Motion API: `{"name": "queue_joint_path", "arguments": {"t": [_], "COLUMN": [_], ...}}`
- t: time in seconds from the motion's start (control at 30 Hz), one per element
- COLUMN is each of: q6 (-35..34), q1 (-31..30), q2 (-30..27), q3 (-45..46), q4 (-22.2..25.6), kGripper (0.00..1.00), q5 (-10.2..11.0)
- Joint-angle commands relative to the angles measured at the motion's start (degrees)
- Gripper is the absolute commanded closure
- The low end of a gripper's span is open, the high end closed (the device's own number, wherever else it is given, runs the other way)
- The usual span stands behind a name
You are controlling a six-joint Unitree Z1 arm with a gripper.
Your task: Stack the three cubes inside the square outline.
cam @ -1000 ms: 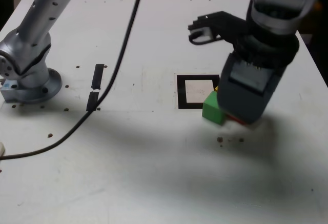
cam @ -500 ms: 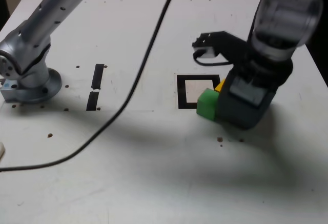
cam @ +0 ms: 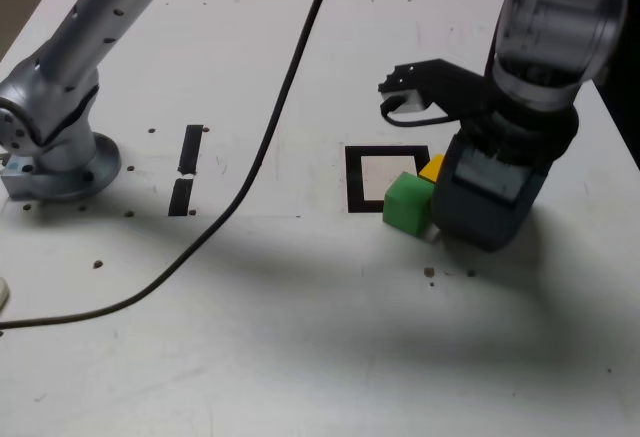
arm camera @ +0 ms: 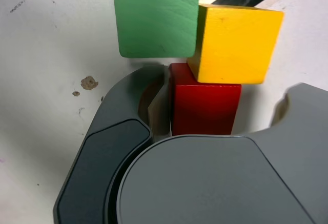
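Observation:
My gripper (cam: 455, 227) stands low on the table, just off the square outline (cam: 385, 179) toward the exterior view's right. The green cube (cam: 407, 202) lies on the outline's near right corner, and the yellow cube (cam: 432, 168) sits behind it against the gripper body. The red cube is hidden in the exterior view. In the wrist view the red cube (arm camera: 205, 106) lies between the jaws of my gripper (arm camera: 223, 85). One finger (arm camera: 154, 111) is close beside it and a white gap shows on the other side. The green cube (arm camera: 156, 16) and yellow cube (arm camera: 236, 42) sit just past the fingertips.
The arm's base (cam: 55, 157) is bolted at the exterior view's left, with two short black tape strips (cam: 188, 167) beside it. A black cable (cam: 260, 147) runs across the table from the far edge toward the near left. Small dark specks (cam: 430, 272) dot the surface.
The gripper has come down to the table and its jaws have narrowed around the red cube. The green cube has slid slightly toward the outline. The cable has swung.

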Motion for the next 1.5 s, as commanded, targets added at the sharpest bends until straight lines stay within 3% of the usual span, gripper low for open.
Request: {"name": "queue_joint_path", "arguments": {"t": [0.0,0.33,0.5,0.77,0.93,1.1,1.27,1.47], "q6": [0.3,1.1,1.3,3.2,6.7,10.3,17.5,34.8], "q1": [0.4,1.1,1.2,1.2,1.2,1.1,2.4,6.4], "q2": [-0.4,0.0,0.3,0.7,0.8,0.3,-1.8,-5.7], "q3": [-1.1,-2.5,-2.5,-3.5,-6.8,-13.4,-19.3,-16.5], "q4": [0.8,2.5,2.6,3.4,6.8,13.8,21.0,24.8], "kGripper": [0.31,0.48,0.51,0.67,0.69,0.69,0.69,0.69], "q5": [-0.2,-0.5,-0.8,-3.0,-4.9,-3.6,-1.0,-2.1]}}
